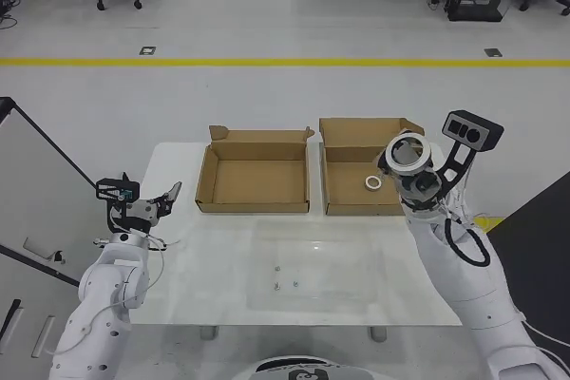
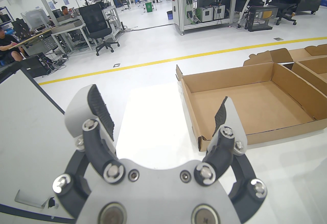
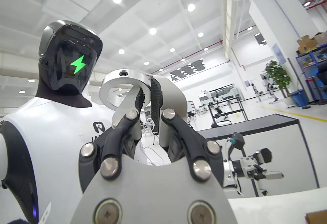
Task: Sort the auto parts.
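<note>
Already found one small white ring point(image 1: 371, 181) lying on the floor of the right-hand box point(image 1: 342, 196); counted that part as sorted. Found a larger metal ring point(image 1: 408, 152) pinched in the right gripper point(image 3: 147, 89), with the fingers closed almost fully on the ring's band, one inside the hole and one outside. Located this ring raised in the air, seen from above over the far right part of the right-hand box and not touching it. Noted the right gripper turned upward, toward the ceiling. Judged the step in hand as carrying the metal ring for delivery; could not tell the intended box.

Found the left gripper point(image 2: 159, 94) spread wide and holding nothing, over the left edge of the table point(image 1: 199, 285), near the left wall of the left-hand box point(image 1: 255, 180) but apart from it. Found nothing in the left-hand box.

Noted three very small bits point(image 1: 277, 282) on the table near its middle, well apart from both boxes; too small to identify, possibly screws awaiting sorting.

Judged the task as partly done: one part boxed, one in hand and not yet released, the small bits untouched, the left-hand box yet to receive anything.
</note>
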